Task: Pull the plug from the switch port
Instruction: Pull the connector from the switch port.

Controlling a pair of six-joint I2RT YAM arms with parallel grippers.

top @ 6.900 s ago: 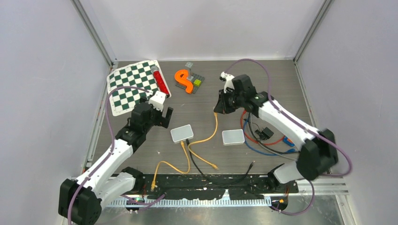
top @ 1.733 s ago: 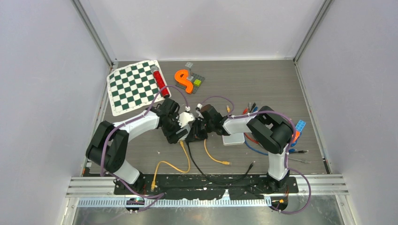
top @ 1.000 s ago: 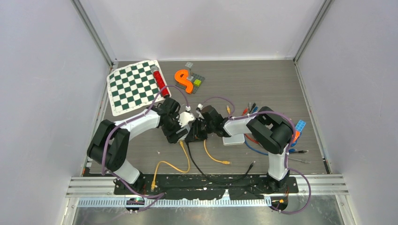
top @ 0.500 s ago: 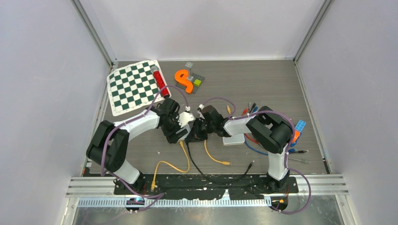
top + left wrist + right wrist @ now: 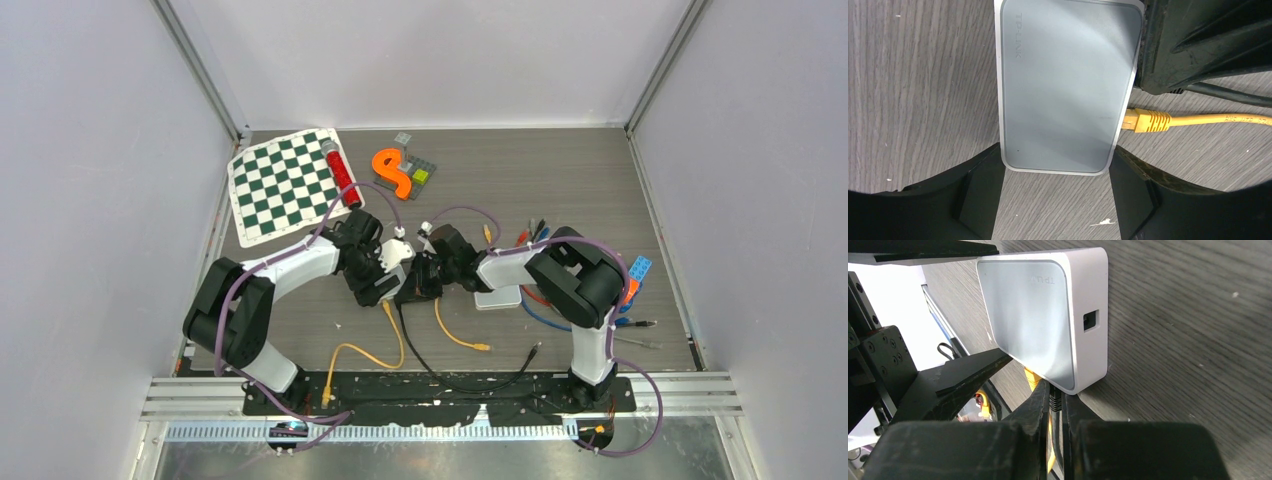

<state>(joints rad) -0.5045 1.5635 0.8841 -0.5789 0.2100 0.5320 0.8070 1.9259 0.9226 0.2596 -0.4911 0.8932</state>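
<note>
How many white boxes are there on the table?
2. The first white box is held in the left hand, mid-table; the right hand pinches its black plug. The second white box lies just to the right, partly under the right arm. The arms could hide more.

The switch [image 5: 1068, 85] is pale grey, the cable [image 5: 1198, 120] black, the plug [image 5: 1055, 396] black. The tabletop [image 5: 923, 90] shows grey-brown wood grain; the board [image 5: 285, 185] at upper left is chequered green and white.

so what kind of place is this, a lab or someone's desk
Probably a robot test cell in a lab: a table boxed in by plain walls, two arms bolted at its edge, and practice props like a chessboard mat and a switch.
</note>
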